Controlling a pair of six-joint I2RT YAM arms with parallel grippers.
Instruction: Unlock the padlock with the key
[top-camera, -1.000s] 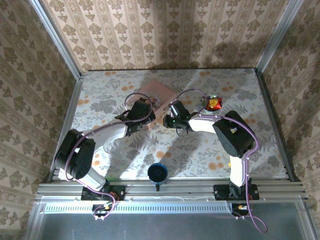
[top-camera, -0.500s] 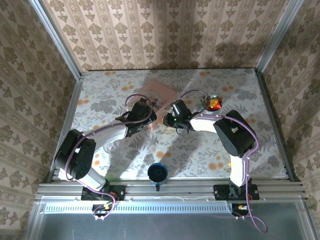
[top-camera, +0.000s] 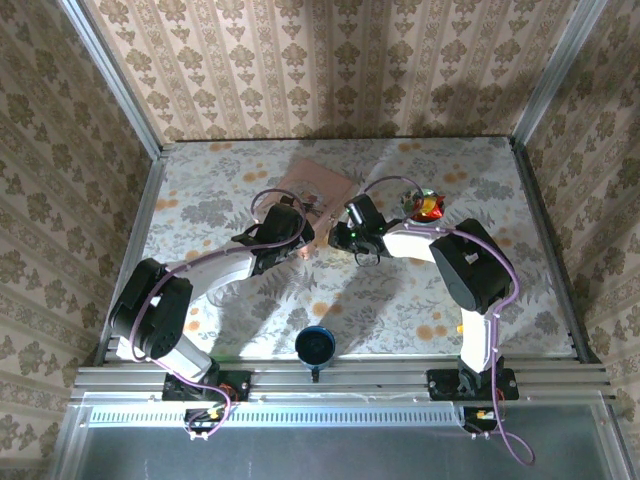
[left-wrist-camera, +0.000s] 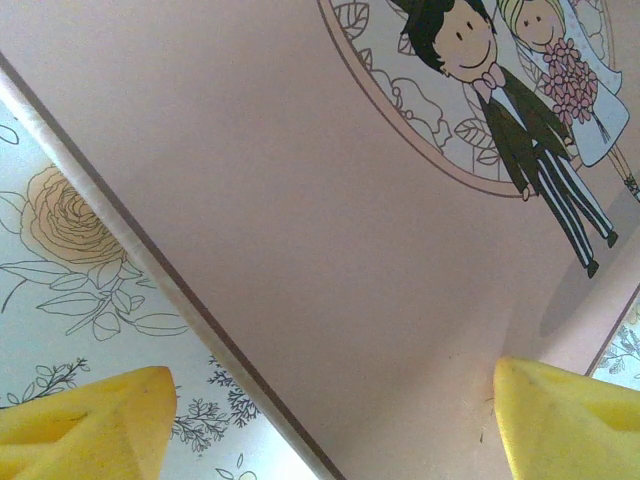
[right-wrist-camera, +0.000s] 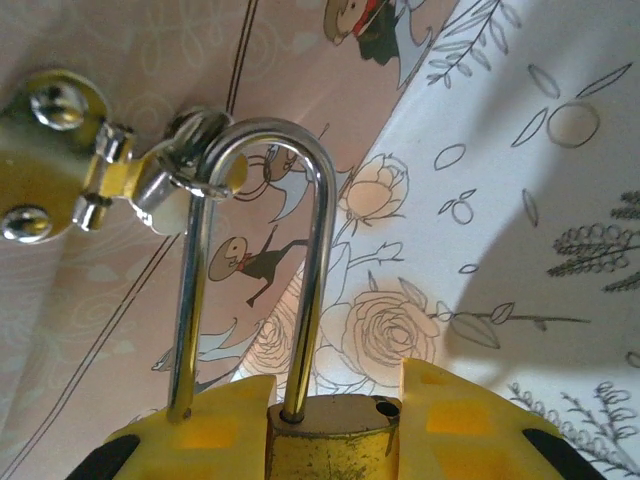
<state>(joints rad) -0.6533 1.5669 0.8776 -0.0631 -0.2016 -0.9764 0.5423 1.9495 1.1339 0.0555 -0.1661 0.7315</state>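
Right claw (right-wrist-camera: 335, 408) clamps padlock (right-wrist-camera: 326, 448) hooked through hasp (right-wrist-camera: 196, 152) on pink box (right-wrist-camera: 95, 270); left claw (left-wrist-camera: 325, 420) apart.

Robot test booth: aluminium frame (top-camera: 340, 381), damask wallpaper panels (top-camera: 330, 60), floral-print table (top-camera: 200, 190).

The padlock (right-wrist-camera: 322, 445) is scuffed brass, its shackle (right-wrist-camera: 320, 260) polished metal.

The top view looks steeply down on the table (top-camera: 200, 190); both wrist views hover close over the pink box (left-wrist-camera: 300, 200).
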